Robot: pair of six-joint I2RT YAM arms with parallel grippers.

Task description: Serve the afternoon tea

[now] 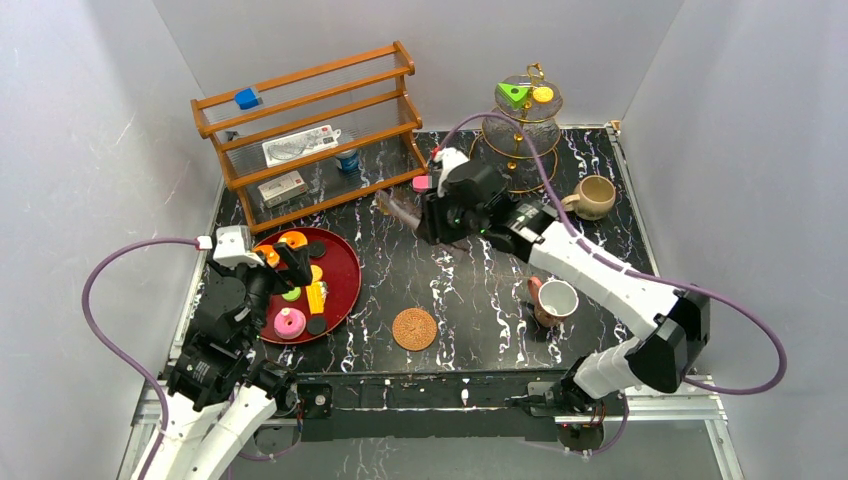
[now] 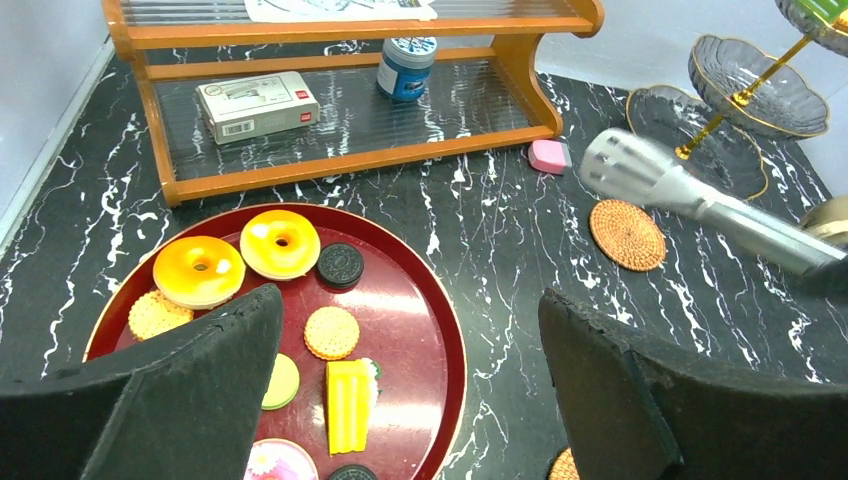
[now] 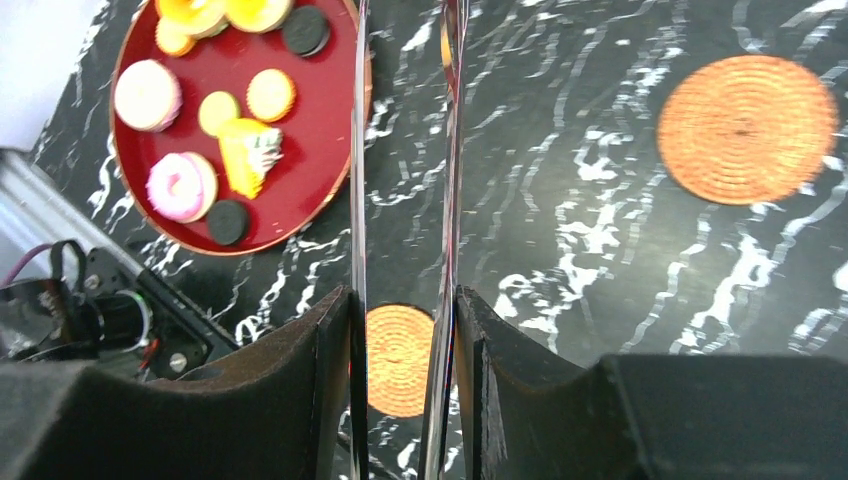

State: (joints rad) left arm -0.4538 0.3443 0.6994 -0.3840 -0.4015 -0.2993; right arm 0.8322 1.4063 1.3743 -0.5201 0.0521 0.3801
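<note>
A red tray (image 1: 345, 265) holds the pastries: a pink donut (image 1: 289, 322), orange cookies (image 2: 331, 332), a yellow slice (image 2: 348, 400) and black discs (image 2: 340, 264). My left gripper (image 2: 410, 300) is open and empty, hovering over the tray. My right gripper (image 3: 403, 300) is shut on metal tongs (image 3: 452, 150), whose tips (image 1: 395, 208) point left near the rack. A green wedge (image 1: 513, 94) and a yellow piece (image 1: 543, 94) lie on the top tier of the glass stand (image 1: 520, 150). The beige mug (image 1: 594, 197) stands at the far right and the pinkish-brown cup (image 1: 553, 300) at the near right. One woven coaster (image 1: 414, 328) lies in front, another (image 2: 627, 235) under the tongs.
A wooden rack (image 1: 310, 130) at the back left holds a blue cube (image 1: 247, 98), white boxes (image 2: 257, 103) and a blue can (image 2: 405, 65). A pink block (image 2: 550, 155) lies at the rack's right foot. White walls close in the table.
</note>
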